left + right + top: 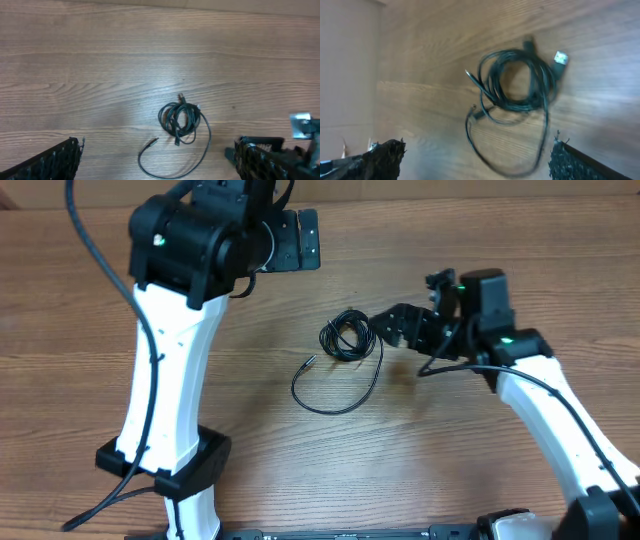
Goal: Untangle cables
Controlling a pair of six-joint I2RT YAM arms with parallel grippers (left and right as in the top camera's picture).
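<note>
A tangle of thin black cables (346,337) lies coiled on the wooden table, with one loose strand (340,405) curving out in a wide loop that ends in a small plug (307,363). The coil also shows in the left wrist view (179,119) and in the right wrist view (517,80), where a silver plug (561,58) sticks out. My right gripper (392,327) is open, just right of the coil, with nothing between its fingers (475,160). My left gripper (297,238) is open and empty, raised well behind the coil (157,160).
The left arm's white column and black base (165,465) stand at the table's front left. A thick black arm wire (95,250) hangs at the left. The right arm (560,420) reaches in from the front right. A pale wall edge (345,75) shows in the right wrist view.
</note>
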